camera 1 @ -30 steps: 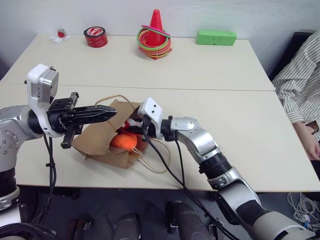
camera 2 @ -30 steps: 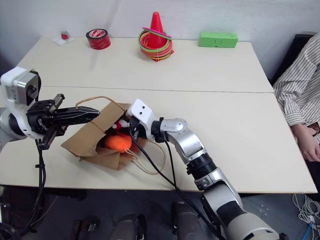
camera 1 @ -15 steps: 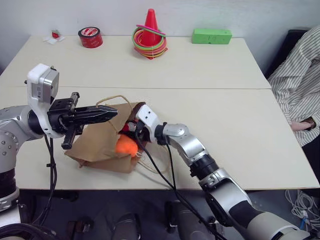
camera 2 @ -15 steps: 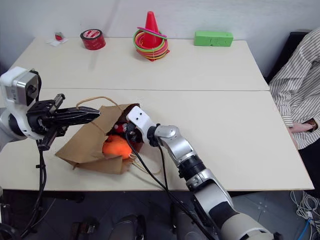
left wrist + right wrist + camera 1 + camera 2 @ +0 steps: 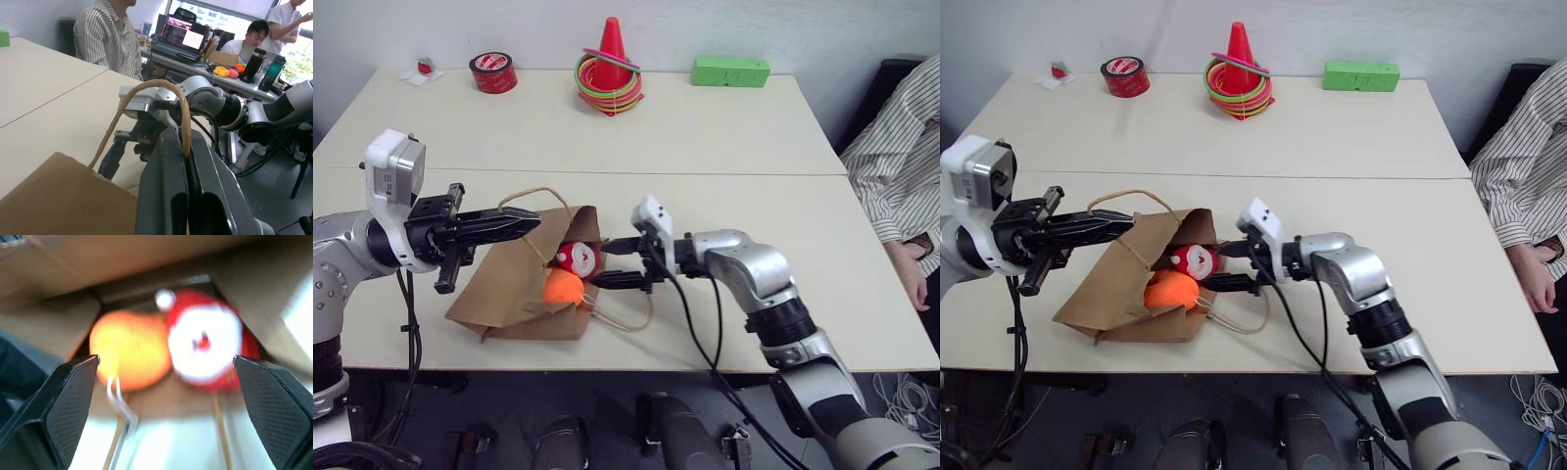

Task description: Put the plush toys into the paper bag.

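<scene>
The brown paper bag lies on its side on the near table, mouth toward the right. My left gripper is shut on its upper cord handle and holds that side of the mouth up. Both plush toys sit in the mouth side by side: the orange one nearer me, the red and white Santa one just behind it. My right gripper is open just outside the mouth, pointing at the toys and touching neither. The right wrist view has the orange toy and the Santa between its fingers.
The bag's lower handle loop lies on the table under my right gripper. Along the far edge stand a red tape roll, a cone with rings and a green block. A person in a striped shirt sits at the right.
My right gripper has drawn back to the right, out of the bag's mouth, and opened. The Santa toy it held now rests in the mouth beside the orange one. The left gripper kept still.
</scene>
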Available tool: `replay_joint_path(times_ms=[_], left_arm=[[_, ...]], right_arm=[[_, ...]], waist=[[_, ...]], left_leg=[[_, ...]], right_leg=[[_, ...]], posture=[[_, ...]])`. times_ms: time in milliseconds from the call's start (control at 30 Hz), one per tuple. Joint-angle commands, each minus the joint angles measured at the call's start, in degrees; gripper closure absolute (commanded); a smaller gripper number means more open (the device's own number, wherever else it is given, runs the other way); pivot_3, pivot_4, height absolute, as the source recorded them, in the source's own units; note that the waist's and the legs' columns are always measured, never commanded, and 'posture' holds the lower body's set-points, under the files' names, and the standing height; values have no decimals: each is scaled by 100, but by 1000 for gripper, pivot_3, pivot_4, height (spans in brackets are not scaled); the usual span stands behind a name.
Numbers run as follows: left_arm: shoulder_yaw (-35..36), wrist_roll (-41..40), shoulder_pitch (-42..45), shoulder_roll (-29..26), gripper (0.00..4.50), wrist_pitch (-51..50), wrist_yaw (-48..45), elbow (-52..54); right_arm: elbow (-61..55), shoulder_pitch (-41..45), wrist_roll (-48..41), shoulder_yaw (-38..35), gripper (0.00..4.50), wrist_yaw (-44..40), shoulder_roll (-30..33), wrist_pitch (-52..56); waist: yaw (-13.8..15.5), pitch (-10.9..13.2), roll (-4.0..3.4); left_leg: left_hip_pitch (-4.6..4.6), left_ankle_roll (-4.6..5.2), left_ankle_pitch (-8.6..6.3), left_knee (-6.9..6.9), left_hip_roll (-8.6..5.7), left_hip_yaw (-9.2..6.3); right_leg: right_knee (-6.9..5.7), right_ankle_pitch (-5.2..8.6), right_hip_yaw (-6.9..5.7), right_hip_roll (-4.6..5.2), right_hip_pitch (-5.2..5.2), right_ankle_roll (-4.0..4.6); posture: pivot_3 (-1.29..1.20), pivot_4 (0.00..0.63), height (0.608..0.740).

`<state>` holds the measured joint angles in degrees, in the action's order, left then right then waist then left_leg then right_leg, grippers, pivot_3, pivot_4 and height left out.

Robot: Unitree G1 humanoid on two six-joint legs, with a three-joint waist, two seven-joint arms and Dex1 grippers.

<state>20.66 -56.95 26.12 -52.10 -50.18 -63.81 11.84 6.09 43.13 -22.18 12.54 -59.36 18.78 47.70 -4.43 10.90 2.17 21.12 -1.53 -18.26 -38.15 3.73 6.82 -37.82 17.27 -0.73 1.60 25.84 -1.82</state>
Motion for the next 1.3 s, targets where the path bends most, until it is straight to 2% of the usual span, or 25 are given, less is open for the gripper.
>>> replay_joint_path(times_ms=[33, 200, 300, 500, 667, 700, 800, 967, 1133, 1300], left_arm=[[190, -175, -34, -74, 4500, 14, 23, 250], [154, -165, -15, -66, 4500, 13, 42, 267], [126, -148, 18, -59, 4500, 32, 41, 243], [97, -123, 41, -6, 4500, 88, 80, 251], [104, -63, 62, 120, 4500, 238, 192, 247], [111, -52, 77, 153, 4500, 279, 222, 237], [157, -34, 181, 276, 4500, 419, 368, 148], [204, 165, 428, 547, 4500, 821, 714, -107], [18, 744, 557, 838, 4500, 1479, 881, -496], [-140, 1126, 731, 1126, 4500, 1971, 940, -777]], right_arm=[[-87, -43, -83, -49, 27, 107, 279, 547], [-69, -31, -84, 420, 27, 18, 391, 1089], [-17, 25, -98, 592, 629, -15, 299, 1226], [73, 112, -207, 633, 2739, -90, 130, 1408], [-599, -76, -944, 114, 4486, -441, 640, 2120], [-759, -113, -1165, -47, 4486, -515, 759, 2297], [-919, 50, -2226, -1183, 4486, -526, 833, 3451], [-869, 594, -3180, -2457, 4486, -328, 1115, 4426], [-44, 1543, -3315, -3017, 4486, 175, 1336, 4480], [88, 1539, -3172, -2871, 4486, 469, 1335, 4294]], waist=[[-6, 0, 0], [-42, 0, 0], [-33, -1, 1], [-23, -1, 1], [30, 0, 0], [67, 0, 0], [137, 0, 0], [134, 0, 0], [129, 5, -9], [144, 0, -2]], left_leg=[[-1, 0, 0, 0, 0, 0], [-3, -4, 2, 2, 3, 0], [-4, -4, 2, 2, 3, 1], [-2, -4, 2, 2, 3, 1], [2, -1, 0, 0, 1, 1], [4, 1, 0, 1, 1, 0], [5, 4, -2, -2, 1, 0], [1, 5, -2, -4, 1, -1], [2, 7, 0, -1, -3, 8], [12, 9, 0, 6, -2, 8]], right_leg=[[0, 0, 0, 0, 0, 0], [-5, 1, 2, -8, 2, 2], [-4, 1, 2, -8, 2, 2], [-4, 1, 2, -7, 3, 2], [-1, 1, 1, -4, 3, 1], [1, 0, 0, -3, 3, 1], [4, 0, -1, -3, 2, -1], [0, -1, 0, -4, 0, 0], [-1, -4, 7, -5, 5, -1], [12, -5, 4, -5, 8, -3]], posture=[[0, 150, 740], [0, 150, 740], [0, 150, 740], [0, 150, 740], [0, 150, 740], [0, 150, 740], [0, 150, 740], [0, 150, 740], [0, 150, 740], [0, 150, 740]])
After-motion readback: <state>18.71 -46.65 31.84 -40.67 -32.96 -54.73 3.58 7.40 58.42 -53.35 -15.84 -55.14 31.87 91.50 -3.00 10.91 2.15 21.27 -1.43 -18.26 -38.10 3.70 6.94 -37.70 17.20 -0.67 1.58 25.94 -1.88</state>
